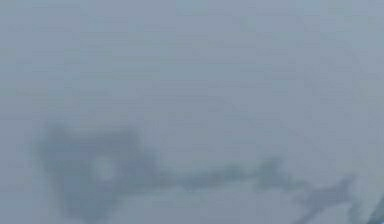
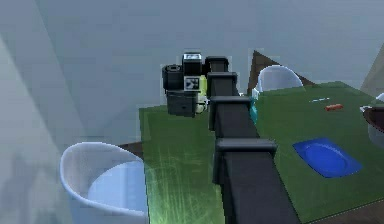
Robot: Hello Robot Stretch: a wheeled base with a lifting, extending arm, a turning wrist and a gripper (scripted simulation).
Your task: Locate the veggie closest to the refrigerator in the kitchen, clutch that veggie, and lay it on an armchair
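Gripper (image 2: 177,82) stands at the far end of the arm (image 2: 240,150), a dark body with two white marked squares (image 2: 192,62) beside it. In the arm side view it is at the far left corner of a green table (image 2: 180,160). Whether its fingers are apart, together or clamped on something cannot be told. The table's edge lies right behind its far end, so I cannot tell whether it holds anything either.

Just right of the dark body, between it and the arm, shows a small yellow-green bit (image 2: 203,88). It may be the veggie, but it is too small to name for sure. Its long axis and the way it points cannot be made out, nor whether it touches the gripper or lies on the table.

The arm is a dark square bar that rises from the bottom edge and leans slightly left across the tabletop. Just right of its far section sits a small cyan thing (image 2: 256,95) at the table's far edge. Farther right on the table lie a flat blue dish (image 2: 325,157), a small red thing (image 2: 332,103) nearer the far edge, and a dark bowl (image 2: 378,122) at the picture's right edge.

A white round-backed chair (image 2: 95,180) stands at the table's left side, and a second white chair (image 2: 278,78) beyond its far edge. Grey-blue walls (image 2: 120,50) rise behind. The forward view faces a plain grey-blue wall (image 1: 190,60)
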